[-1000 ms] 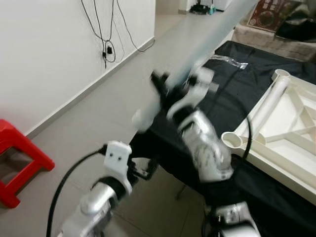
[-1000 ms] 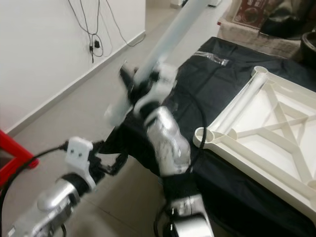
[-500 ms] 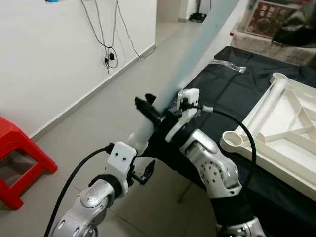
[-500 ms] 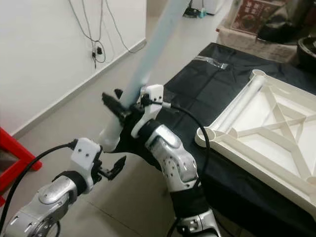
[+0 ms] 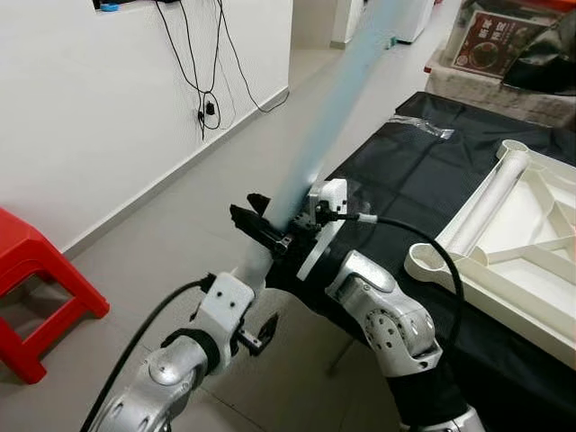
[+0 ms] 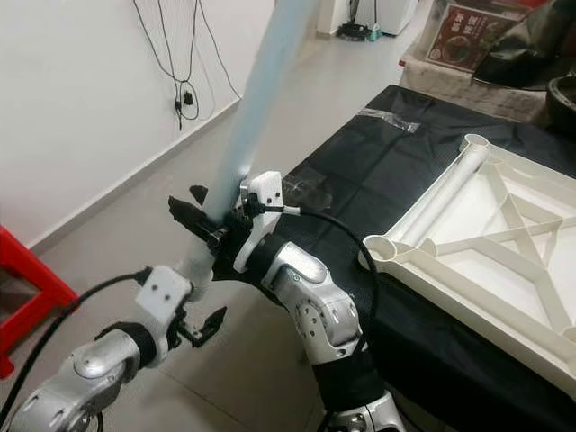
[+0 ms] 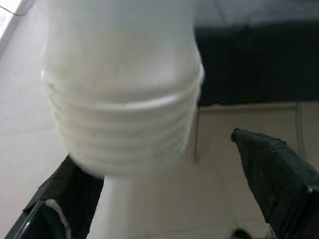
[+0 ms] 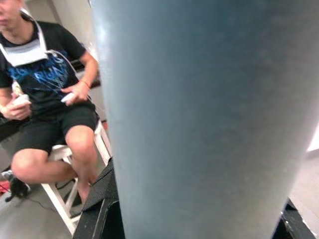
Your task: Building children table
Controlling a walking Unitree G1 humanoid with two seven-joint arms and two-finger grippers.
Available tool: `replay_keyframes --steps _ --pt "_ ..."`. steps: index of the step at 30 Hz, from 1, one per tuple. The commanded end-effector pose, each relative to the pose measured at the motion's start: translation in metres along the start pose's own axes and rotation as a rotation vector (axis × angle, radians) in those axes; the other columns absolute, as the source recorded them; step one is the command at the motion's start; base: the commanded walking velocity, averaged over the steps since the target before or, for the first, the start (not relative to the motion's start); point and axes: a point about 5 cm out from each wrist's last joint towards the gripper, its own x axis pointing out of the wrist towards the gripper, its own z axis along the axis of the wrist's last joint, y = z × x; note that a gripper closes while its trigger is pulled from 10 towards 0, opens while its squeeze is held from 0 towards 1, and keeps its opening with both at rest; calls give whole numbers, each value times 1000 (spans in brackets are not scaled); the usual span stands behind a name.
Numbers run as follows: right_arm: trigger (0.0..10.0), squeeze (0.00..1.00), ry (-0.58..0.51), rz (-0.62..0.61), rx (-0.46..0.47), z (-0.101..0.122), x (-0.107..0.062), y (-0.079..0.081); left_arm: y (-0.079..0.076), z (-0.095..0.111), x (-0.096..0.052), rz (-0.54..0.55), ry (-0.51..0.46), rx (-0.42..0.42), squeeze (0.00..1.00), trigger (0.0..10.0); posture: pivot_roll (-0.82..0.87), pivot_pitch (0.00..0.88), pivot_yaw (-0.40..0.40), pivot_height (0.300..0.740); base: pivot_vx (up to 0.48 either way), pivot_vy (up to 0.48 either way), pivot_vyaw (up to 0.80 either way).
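A long pale blue table leg [image 5: 333, 135] slants up and away over the floor, with my right gripper [image 5: 274, 232] shut on its lower part. Its white threaded end [image 7: 124, 124] points down at my left gripper [image 7: 154, 149], which is open, one black finger [image 7: 274, 169] on each side of the threads and apart from them. The white table top [image 5: 531, 243] lies upside down on a black cloth at the right, an empty round socket [image 5: 423, 259] at its near corner. In the right wrist view the leg [image 8: 209, 124] is very close.
A red stool [image 5: 36, 279] stands on the floor at the left, below a white wall with hanging cables [image 5: 209, 108]. The black cloth [image 5: 423, 171] covers a low table. A person [image 8: 50, 99] sits on a white stool. Boxes [image 5: 495, 40] lie at the back.
The blur has gone and the leg stands steadier and steeper. Its threaded end has come down to the left gripper, which has also moved down.
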Motion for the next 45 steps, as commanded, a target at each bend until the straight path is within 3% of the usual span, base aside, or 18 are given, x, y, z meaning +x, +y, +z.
replay_keyframes --steps 1,7,17,25,29,35,45 --pt "10000 0 6 -2 -10 -2 -1 1 -3 -4 -1 -5 24 9 0 10000 113 79 -62 740 0 0 0" --pt "10000 0 8 -3 -15 -3 -1 0 -2 1 1 7 8 16 0 10000 109 81 -64 740 0 0 0" --pt "10000 0 4 0 -10 0 -2 -3 20 -10 -2 143 55 116 0 10000 110 82 -59 740 0 0 0" --pt "10000 0 34 73 8 -4 -5 6 32 -2 1 202 -3 127 0 10000 108 82 -60 740 0 0 0" --pt "10000 0 36 75 11 -4 -5 6 31 -1 3 186 -14 122 0 10000 107 82 -58 740 0 0 0" --pt "10000 0 32 86 26 -7 -2 12 6 -5 9 15 -16 119 0 10000 107 82 -57 740 0 0 0" --pt "10000 0 37 108 34 -8 -1 17 7 -3 14 26 -33 137 0 10000 108 84 -59 740 0 0 0"
